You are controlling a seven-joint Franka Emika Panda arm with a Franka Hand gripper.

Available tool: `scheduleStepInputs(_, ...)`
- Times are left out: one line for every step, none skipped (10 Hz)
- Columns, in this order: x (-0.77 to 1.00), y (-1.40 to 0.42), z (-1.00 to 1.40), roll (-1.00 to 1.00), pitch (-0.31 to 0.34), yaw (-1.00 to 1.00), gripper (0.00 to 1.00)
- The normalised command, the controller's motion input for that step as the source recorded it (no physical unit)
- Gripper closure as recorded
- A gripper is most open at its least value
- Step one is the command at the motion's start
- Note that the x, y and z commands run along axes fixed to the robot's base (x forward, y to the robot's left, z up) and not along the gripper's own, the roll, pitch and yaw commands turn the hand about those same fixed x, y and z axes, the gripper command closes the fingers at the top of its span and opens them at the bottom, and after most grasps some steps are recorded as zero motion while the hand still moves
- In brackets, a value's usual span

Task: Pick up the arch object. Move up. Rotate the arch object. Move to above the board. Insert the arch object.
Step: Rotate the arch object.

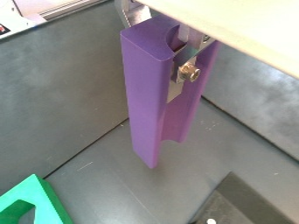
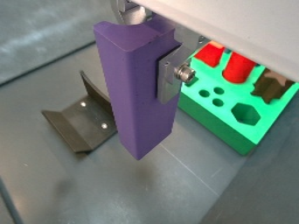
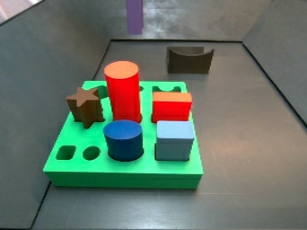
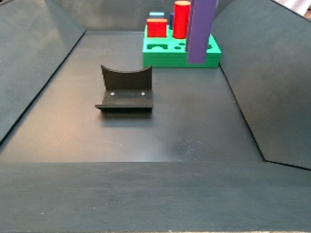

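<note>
The arch object [image 1: 152, 96] is a tall purple block that hangs upright in the air with my gripper [image 1: 163, 63] shut on its upper end. One silver finger [image 2: 173, 75] presses flat against its side; the opposite finger shows in the block's groove. In both side views the arch object [image 4: 201, 32] [image 3: 135, 13] runs out of the top of the picture, and the gripper itself is out of frame there. The green board [image 2: 239, 122] lies off to one side of the block. Bare floor lies below the block's lower end.
The board [image 3: 120, 169] carries a red cylinder [image 3: 122, 90], a brown star [image 3: 82, 103], a red cube [image 3: 171, 106], a blue cylinder [image 3: 122, 140] and a light blue cube [image 3: 175, 142]. The dark fixture [image 4: 125, 89] stands on the floor. Sloped grey walls surround the floor.
</note>
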Motion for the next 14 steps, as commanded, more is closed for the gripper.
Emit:
scheduleStepInputs(0.03, 0.00, -1.00, -0.19, 0.025, -0.06, 1.00)
scheduleStepInputs(0.03, 0.01, -1.00, -0.18, -0.001, -0.05, 1.00)
scheduleStepInputs(0.03, 0.01, -1.00, -0.17, -0.047, -0.04, 1.00)
scheduleStepInputs(0.03, 0.01, -1.00, -0.17, -0.064, -0.03, 1.00)
scheduleStepInputs(0.03, 0.01, -0.86, -0.16, -0.069, -0.03, 1.00)
scheduleStepInputs(0.03, 0.01, -0.70, -0.16, -0.067, -0.03, 1.00)
scheduleStepInputs(0.02, 0.00, -0.54, -0.15, -0.066, -0.02, 1.00)
scheduleStepInputs(0.02, 0.00, -0.29, -0.15, -0.070, -0.03, 1.00)
scheduleStepInputs(0.02, 0.00, -0.19, -0.16, -0.074, -0.02, 1.00)
scheduleStepInputs(0.00, 0.00, 0.00, 0.03, -0.068, -0.02, 0.00)
scheduleStepInputs(0.00, 0.00, 1.00, 0.03, -0.061, -0.02, 0.00)
scheduleStepInputs(-0.01, 0.00, 1.00, 0.03, -0.048, -0.02, 0.00)
scheduleStepInputs(-0.03, 0.00, 1.00, 0.03, -0.002, -0.01, 0.00)
scheduleStepInputs(-0.03, 0.01, 0.97, 0.04, 0.021, -0.01, 0.00)
